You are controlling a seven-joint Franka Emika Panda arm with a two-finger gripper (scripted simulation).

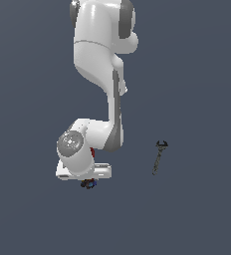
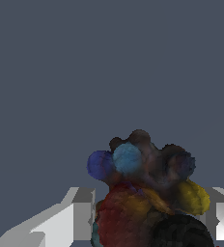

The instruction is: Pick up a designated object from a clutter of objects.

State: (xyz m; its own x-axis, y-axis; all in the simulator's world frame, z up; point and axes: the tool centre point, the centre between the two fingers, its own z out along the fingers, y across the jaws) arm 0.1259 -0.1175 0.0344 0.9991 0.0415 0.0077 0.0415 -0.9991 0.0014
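Observation:
The designated object (image 2: 147, 193) is a dark lump with blue, red, yellow and black bits. In the wrist view it fills the gap between my two pale fingers (image 2: 82, 217), and each finger lies against one of its sides. My gripper (image 2: 152, 226) is shut on it. In the exterior view only a small dark and blue part of the object (image 1: 89, 184) shows under the white hand, where my gripper (image 1: 89, 182) points down. A slim grey-black wrench (image 1: 159, 157) from the clutter lies well off to the exterior view's right. The arm may hide the other clutter.
My white arm (image 1: 100, 64) runs down the middle of the exterior view and blocks the ground behind it. A small red sliver (image 1: 92, 151) peeks out beside the wrist. The floor (image 1: 197, 74) is plain dark grey.

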